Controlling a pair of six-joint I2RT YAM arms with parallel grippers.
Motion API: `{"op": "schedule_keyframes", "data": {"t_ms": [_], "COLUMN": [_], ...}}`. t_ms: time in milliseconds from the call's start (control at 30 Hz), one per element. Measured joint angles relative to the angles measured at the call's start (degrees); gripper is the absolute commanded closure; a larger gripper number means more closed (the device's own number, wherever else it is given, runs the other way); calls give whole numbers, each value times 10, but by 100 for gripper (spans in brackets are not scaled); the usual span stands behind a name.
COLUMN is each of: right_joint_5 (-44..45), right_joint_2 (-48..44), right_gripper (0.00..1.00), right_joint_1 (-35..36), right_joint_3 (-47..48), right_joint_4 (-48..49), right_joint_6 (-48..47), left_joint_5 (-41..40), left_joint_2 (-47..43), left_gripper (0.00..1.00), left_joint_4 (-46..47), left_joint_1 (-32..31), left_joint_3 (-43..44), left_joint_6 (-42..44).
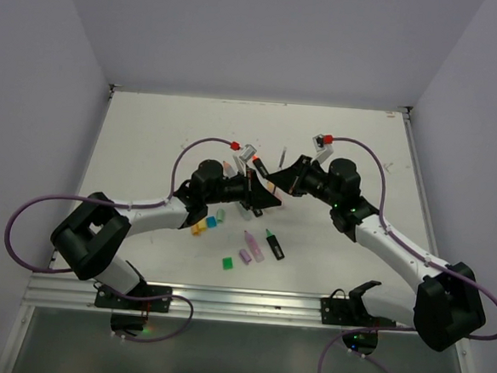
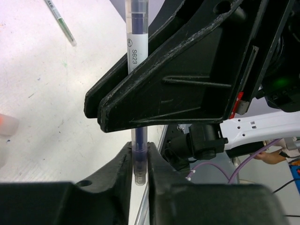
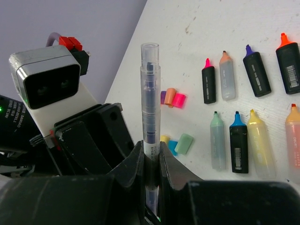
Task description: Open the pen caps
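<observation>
Both grippers are shut on one thin clear pen with a dark blue core [image 3: 150,108]. My right gripper [image 3: 151,152] clamps its middle, and its clear far end [image 3: 150,50] stands free. My left gripper [image 2: 139,154] pinches the pen's other end [image 2: 139,164], just below the right fingers [image 2: 178,89]. In the top view the left gripper [image 1: 252,197] and right gripper [image 1: 279,183] meet above the table's middle. Loose pen caps lie on the table: purple, orange and pink [image 3: 170,97]; yellow, blue and green [image 3: 177,143].
Several uncapped highlighters [image 3: 234,147] lie in two rows right of the caps. A thin grey pen [image 2: 61,21] lies on the table. In the top view, caps [image 1: 204,226], a green cap [image 1: 227,263] and highlighters [image 1: 263,245] lie in front of the grippers.
</observation>
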Motion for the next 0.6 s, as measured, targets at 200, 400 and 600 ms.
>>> {"op": "schedule_keyframes", "data": {"t_ms": [200, 400, 600], "right_joint_5": [24, 70, 51], "right_joint_2": [0, -1, 18], "right_gripper": [100, 100, 100], "right_joint_1": [5, 17, 0], "right_joint_3": [0, 0, 13], "right_joint_4": [-4, -7, -4], "right_joint_6": [0, 5, 40], "left_joint_5": [0, -14, -46], "left_joint_2": [-1, -2, -24], "left_gripper": [100, 100, 100], "left_joint_4": [2, 31, 56], "left_joint_1": [-1, -1, -1], "left_joint_3": [0, -21, -44], "left_joint_6": [-2, -4, -1]}}
